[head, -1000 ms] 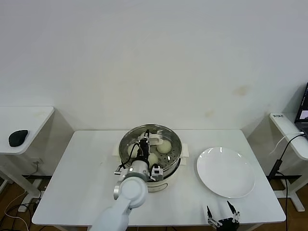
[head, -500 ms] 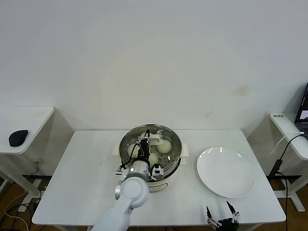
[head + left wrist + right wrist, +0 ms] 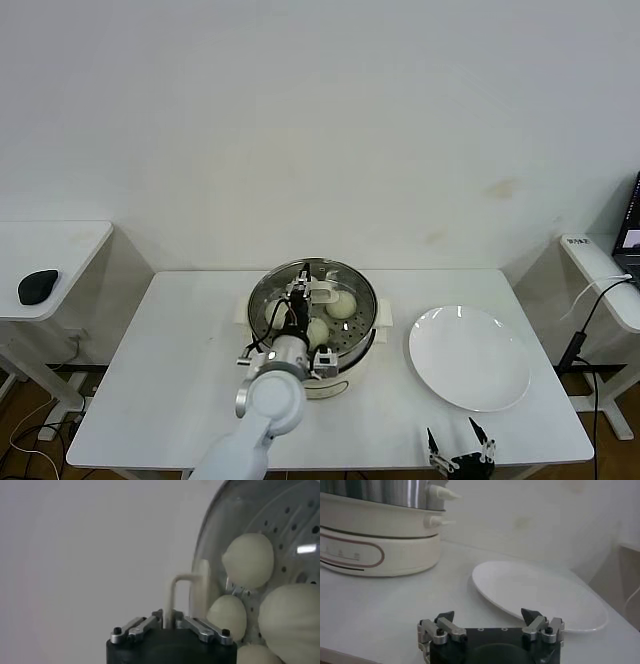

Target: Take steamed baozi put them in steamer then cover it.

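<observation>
While the clear glass cover (image 3: 312,300) with cream bar handle (image 3: 182,592) sits on the round steel steamer (image 3: 350,345) over cream-white round baozi (image 3: 248,560), the left gripper (image 3: 170,622) straddles that handle, fingers slightly parted. The right gripper (image 3: 490,620) idles wide open near the flat white plate (image 3: 540,595).

A: Head camera sits high, looking forward and down over the whole white table (image 3: 180,360), back wall filling the upper half of the frame, steamer (image 3: 313,312) dead centre.

B: And the left wrist camera is right in close, peering past its own left gripper (image 3: 171,622) at the cover (image 3: 260,555) from almost touching range.

A: Right wrist camera rides low near the table's front edge, looking level across the tabletop over the right gripper (image 3: 490,622).

B: It shares the white plate (image 3: 540,592) and the steamer's base with the head view; the left wrist shares the baozi (image 3: 248,560).
</observation>
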Tool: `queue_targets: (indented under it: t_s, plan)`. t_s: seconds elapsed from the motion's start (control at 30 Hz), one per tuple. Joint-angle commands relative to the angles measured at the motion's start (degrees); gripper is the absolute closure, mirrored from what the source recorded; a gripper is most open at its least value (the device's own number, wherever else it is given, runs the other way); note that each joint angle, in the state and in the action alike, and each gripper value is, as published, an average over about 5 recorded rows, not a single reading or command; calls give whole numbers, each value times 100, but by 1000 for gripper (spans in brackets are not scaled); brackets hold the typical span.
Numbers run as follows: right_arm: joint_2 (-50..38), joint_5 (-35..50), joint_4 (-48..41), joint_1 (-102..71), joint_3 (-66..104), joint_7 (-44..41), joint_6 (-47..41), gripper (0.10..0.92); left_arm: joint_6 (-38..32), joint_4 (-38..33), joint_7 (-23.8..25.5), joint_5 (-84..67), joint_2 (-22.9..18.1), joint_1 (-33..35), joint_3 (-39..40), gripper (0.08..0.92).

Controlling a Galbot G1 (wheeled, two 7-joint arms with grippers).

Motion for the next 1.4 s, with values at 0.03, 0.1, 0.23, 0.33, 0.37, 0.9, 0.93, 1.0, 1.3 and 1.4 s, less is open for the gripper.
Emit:
queue_targets:
  t_s: [0.03, 0.1, 0.23, 0.33, 0.37, 0.9, 0.93, 1.0, 1.3, 1.4]
  plan:
    - [1, -10, 10, 4, -23, 1, -3, 203, 1, -613, -4, -123, 194, 318, 11, 545]
    - [0, -11, 9, 7, -34, 2, -5, 203, 0, -842, -28, -261, 322, 495, 26, 484]
    - [0, -13, 32, -7, -41, 2, -7, 203, -33, -1357, -225, -594, 641, 951, -8, 372]
    - [-1, -12, 43, -17, -41, 3, -2, 203, -106, -1850, -498, -1004, 887, 1352, -184, 285]
    - [-1, -11, 43, -19, -41, 4, 2, 203, -132, -2046, -601, -1199, 970, 1496, -282, 260]
    - [-310, 672, 671, -70, -244, 183, -152, 203, -3121, -2502, -3135, -9317, 1257, 4511, -3444, 177]
    - [-395, 751, 719, -110, -265, 184, -162, 203, -3022, -2502, -3093, -9525, 1235, 4644, -3450, 177]
    - [-567, 890, 789, -202, -292, 183, -167, 203, -2920, -2508, -3024, -9785, 1170, 4824, -3413, 177]
    - [-1103, 1232, 1025, -568, -293, 88, -143, 203, -3306, -2048, -2852, -9978, 624, 5237, -3303, 177]
    - [-1148, 1197, 976, -575, -335, 82, -83, 203, -3581, -1873, -2604, -9986, 614, 5452, -3326, 177]
